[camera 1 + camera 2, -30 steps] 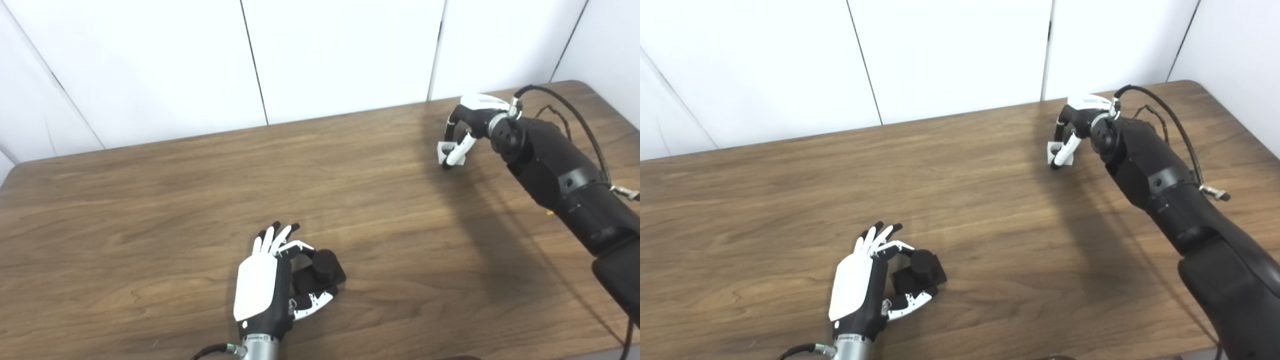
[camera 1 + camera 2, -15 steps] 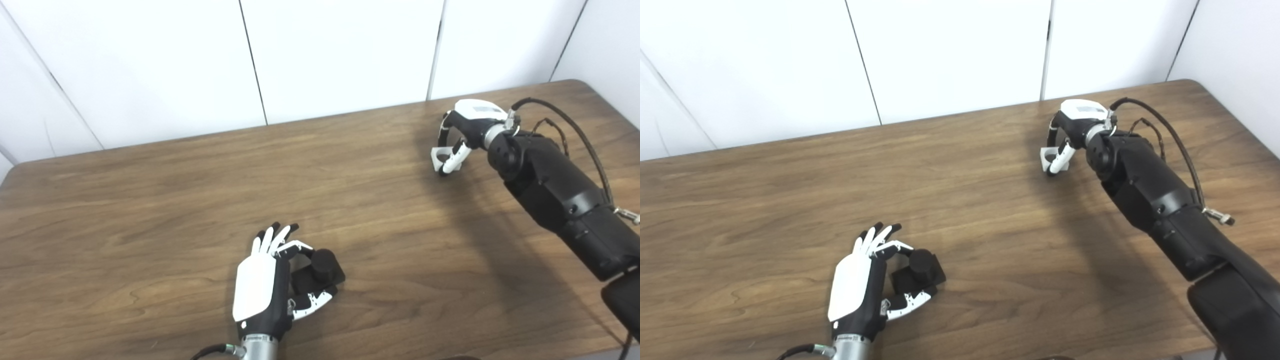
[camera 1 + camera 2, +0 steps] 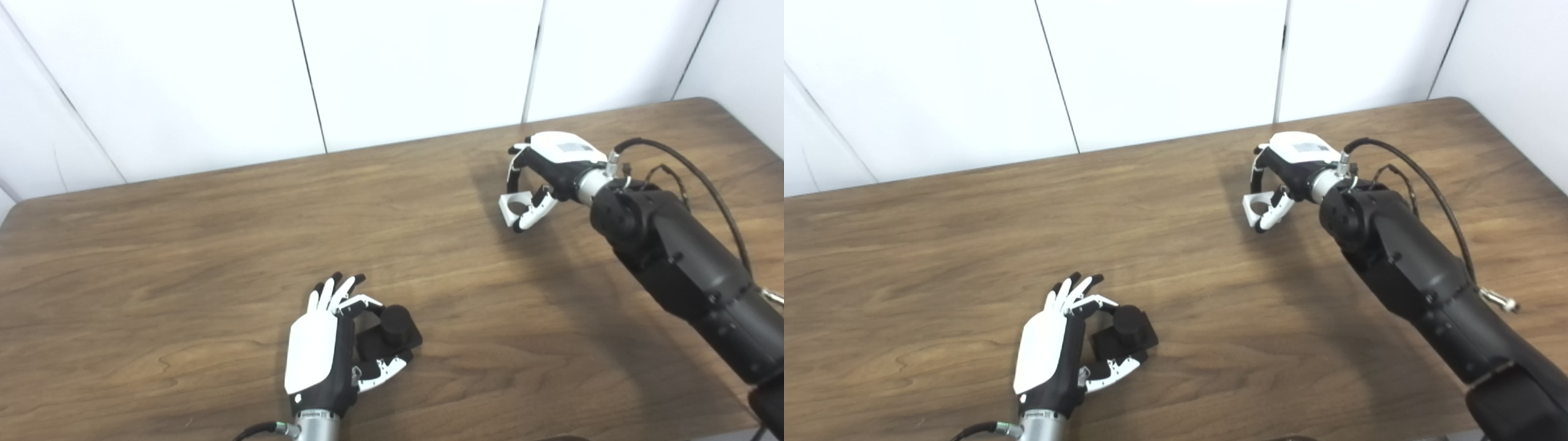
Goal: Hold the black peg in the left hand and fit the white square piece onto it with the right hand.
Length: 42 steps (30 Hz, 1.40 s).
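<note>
- Left eye view: the left hand [image 3: 324, 355] sits close to the table's [image 3: 184, 245] near edge, a little left of its middle, fingers and thumb curled round the black peg [image 3: 392, 334], whose round post points up from a flat square base.
- The base seems to rest on the wood, though I cannot tell for sure. The hold looks firm, and it is best kept unmoving so the post gives a fixed target.
- The right hand [image 3: 545, 177] hangs over the far right part of the table, near the far edge, pinching the white square piece [image 3: 514, 208] between thumb and fingertips. The piece is well apart from the peg.
- Right eye view: the piece's round hole [image 3: 1258, 205] faces partly toward the camera, so the piece is tilted, not flat.
- To do this carry well, I judge the right hand should travel toward the near edge and leftward, keeping the piece above post height.
- On the way it should roll the wrist until the hole faces straight down.
- Stop directly above the post, check both views agree on the alignment, then lower slowly; a tilted piece would likely jam on the post's rim.
- The pinch sits at the piece's edge, so a sideways knock could twist it loose.
</note>
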Available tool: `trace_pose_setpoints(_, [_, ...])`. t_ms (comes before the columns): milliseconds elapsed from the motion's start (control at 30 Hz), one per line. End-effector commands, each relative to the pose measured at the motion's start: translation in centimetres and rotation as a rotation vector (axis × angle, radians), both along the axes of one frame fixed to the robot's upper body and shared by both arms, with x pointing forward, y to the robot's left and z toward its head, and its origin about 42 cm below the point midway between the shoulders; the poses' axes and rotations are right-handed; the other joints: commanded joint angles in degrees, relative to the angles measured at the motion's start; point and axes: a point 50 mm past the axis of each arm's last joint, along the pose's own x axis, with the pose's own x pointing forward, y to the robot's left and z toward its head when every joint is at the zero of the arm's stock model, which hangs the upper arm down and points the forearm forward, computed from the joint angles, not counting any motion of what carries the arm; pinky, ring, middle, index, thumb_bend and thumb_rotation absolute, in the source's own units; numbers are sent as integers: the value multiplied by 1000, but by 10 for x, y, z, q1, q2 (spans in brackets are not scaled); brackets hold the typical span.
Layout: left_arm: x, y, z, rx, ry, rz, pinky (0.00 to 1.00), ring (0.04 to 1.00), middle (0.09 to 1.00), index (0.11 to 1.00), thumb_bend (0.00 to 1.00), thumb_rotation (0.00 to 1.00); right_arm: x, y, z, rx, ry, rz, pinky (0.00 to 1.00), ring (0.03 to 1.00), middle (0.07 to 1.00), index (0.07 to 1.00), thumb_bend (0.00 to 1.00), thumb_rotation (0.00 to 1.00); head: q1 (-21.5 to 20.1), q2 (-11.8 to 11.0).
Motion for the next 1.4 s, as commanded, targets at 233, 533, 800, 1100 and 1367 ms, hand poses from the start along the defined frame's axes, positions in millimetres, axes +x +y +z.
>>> trace_pose_setpoints(233, [-12, -6, -14, -16, 61, 18, 1000, 980, 894, 489, 516, 78, -36, 34, 36, 33, -125, 116, 923, 1000, 932, 491, 525, 152, 3, 1])
trace_pose_setpoints(533, [-12, -10, -13, -8, 59, 19, 1000, 978, 895, 490, 515, 80, -62, 59, 42, -52, -126, 247, 929, 1000, 938, 491, 524, 153, 2, 2])
trace_pose_setpoints(800, [-12, -15, -12, -14, 62, 22, 1000, 979, 897, 490, 515, 80, -80, 78, 44, -66, -124, 326, 925, 1000, 918, 489, 525, 149, 10, 2])
trace_pose_setpoints(1100, [-12, -18, -13, -15, 64, 28, 1000, 979, 897, 489, 516, 78, -100, 94, 43, -63, -129, 412, 966, 1000, 924, 489, 525, 147, 14, 3])
trace_pose_setpoints(1367, [-13, -20, -14, -20, 64, 30, 1000, 979, 897, 489, 516, 78, -117, 105, 49, -65, -114, 475, 1000, 1000, 944, 489, 525, 149, 16, 4])
